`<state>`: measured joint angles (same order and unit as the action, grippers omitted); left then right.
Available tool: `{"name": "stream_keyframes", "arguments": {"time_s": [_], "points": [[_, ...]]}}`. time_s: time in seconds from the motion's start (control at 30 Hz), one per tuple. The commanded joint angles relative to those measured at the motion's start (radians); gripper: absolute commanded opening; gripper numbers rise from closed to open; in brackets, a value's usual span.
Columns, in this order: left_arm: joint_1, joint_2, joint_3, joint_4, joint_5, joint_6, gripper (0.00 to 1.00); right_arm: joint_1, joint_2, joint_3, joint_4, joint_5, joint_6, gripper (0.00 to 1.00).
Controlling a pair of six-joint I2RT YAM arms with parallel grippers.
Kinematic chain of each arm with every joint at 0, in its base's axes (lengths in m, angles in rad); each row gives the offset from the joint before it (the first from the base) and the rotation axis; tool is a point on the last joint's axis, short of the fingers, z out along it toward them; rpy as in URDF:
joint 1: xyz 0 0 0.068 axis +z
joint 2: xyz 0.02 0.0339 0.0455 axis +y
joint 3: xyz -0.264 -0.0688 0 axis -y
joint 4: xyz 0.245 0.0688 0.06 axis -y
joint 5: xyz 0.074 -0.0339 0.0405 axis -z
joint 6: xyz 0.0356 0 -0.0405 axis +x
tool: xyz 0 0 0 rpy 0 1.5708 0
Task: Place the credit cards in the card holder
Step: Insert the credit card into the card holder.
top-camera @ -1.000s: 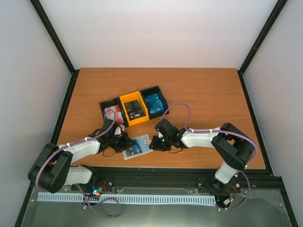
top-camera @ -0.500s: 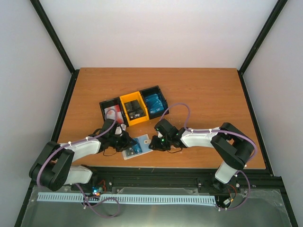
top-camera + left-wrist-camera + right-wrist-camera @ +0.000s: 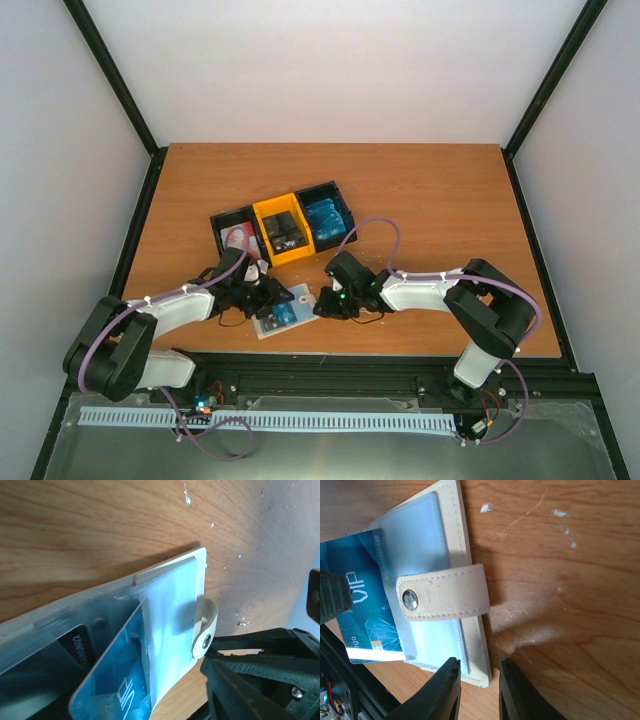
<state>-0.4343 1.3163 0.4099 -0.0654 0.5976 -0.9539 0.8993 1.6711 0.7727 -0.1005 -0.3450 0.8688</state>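
Note:
The beige card holder lies open on the table near the front edge, its snap tab folded over the clear pocket. A blue credit card sits partly inside that pocket and sticks out to the left. My left gripper is at the holder's left end, with one ribbed fingertip resting on the blue card; its jaws are about half open. My right gripper stands open astride the holder's right-hand corner, one finger over the pocket and the other over bare wood.
A black-and-yellow three-compartment tray stands just behind the holder. It holds red-and-white cards, black cards and blue cards. The right gripper's black body fills the left wrist view's lower right.
My left gripper has opened from nearly shut to about half open. The right arm has stayed where it was; the holder has shifted slightly to the left.

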Motion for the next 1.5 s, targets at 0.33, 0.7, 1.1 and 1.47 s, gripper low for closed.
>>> {"name": "stream_keyframes", "arguments": {"time_s": [0.33, 0.7, 1.1, 1.47], "points": [[-0.003, -0.027, 0.087, -0.313, -0.104, 0.024, 0.65, 0.016, 0.03, 0.007, -0.032, 0.005, -0.023, 0.24], [-0.003, -0.045, 0.093, -0.381, -0.121, 0.035, 0.68, 0.034, 0.013, 0.026, -0.001, -0.028, -0.085, 0.27], [-0.003, -0.106, 0.134, -0.522, -0.155, -0.012, 0.73, 0.047, 0.026, 0.026, 0.035, -0.042, -0.071, 0.28], [0.054, -0.211, 0.053, -0.557, -0.133, -0.014, 0.72, 0.06, 0.026, 0.026, 0.049, -0.048, -0.067, 0.28]]}}
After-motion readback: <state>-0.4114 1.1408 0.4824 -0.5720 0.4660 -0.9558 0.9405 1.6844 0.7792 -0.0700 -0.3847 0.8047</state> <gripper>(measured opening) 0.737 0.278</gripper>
